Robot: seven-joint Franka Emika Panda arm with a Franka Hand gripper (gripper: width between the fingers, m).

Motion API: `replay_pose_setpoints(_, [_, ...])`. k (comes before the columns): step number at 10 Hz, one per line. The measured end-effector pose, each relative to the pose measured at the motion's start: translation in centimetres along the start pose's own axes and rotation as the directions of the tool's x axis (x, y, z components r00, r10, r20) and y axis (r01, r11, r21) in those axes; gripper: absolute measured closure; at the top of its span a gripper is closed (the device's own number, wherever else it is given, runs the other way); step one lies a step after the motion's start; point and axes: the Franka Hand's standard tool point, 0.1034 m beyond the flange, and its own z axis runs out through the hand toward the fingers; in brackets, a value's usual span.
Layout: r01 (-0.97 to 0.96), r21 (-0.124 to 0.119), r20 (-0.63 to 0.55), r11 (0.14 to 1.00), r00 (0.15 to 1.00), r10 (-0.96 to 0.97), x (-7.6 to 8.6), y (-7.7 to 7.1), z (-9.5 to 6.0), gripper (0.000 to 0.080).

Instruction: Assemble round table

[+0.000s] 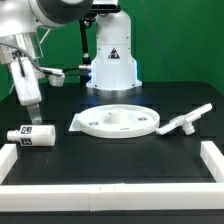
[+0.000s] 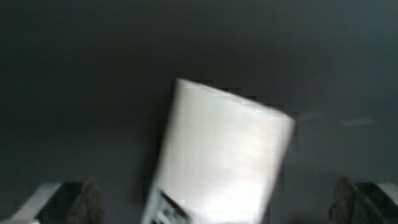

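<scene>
Claw hangs open over one post; one disc, one foot piece nearby.

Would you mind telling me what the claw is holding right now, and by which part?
Nothing. The claw stands open above the short white plastic cylinder post, which lies on its side, touched by neither finger.
</scene>
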Motion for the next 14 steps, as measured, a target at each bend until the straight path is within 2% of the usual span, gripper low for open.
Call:
replay_pose_setpoints(1, [0.038, -0.006, 0.014, 0.999, 0.999, -0.038, -0.9, -0.7, -0.3, 0.0151])
replay_pose_setpoints(2, [0.068, -0.001, 0.018, 0.998, 0.998, -0.068, -2.0, -1.5, -0.7, 0.0151])
replay_pose_setpoints(4, [0.145, -0.024, 0.03, 0.989, 0.989, -0.144, -4.3, -3.2, -0.3, 0.0151])
replay_pose_setpoints(7, [0.153, -0.023, 0.03, 0.988, 0.988, -0.152, -4.4, -3.2, -0.2, 0.0151])
replay_pose_setpoints(8, [0.185, -0.034, 0.036, 0.982, 0.982, -0.183, -4.8, -3.4, -0.2, 0.0151])
replay_pose_setpoints(9, [0.32, -0.074, 0.052, 0.944, 0.947, -0.317, -6.4, -4.2, -0.4, 0.0151])
replay_pose_setpoints(10, [0.385, -0.077, 0.061, 0.92, 0.923, -0.381, -7.7, -4.9, -0.8, 0.0151])
replay_pose_setpoints(11, [0.498, -0.098, 0.082, 0.862, 0.867, -0.492, -9.2, -5.6, -1.4, 0.0151])
replay_pose_setpoints(12, [0.536, -0.117, 0.082, 0.836, 0.844, -0.53, -10.0, -6.0, -1.4, 0.0151])
replay_pose_setpoints(13, [0.536, -0.113, 0.085, 0.837, 0.844, -0.529, -9.8, -5.8, -1.2, 0.0151])
replay_pose_setpoints(14, [0.614, -0.107, 0.095, 0.782, 0.789, -0.607, -9.7, -5.7, -1.3, 0.0151])
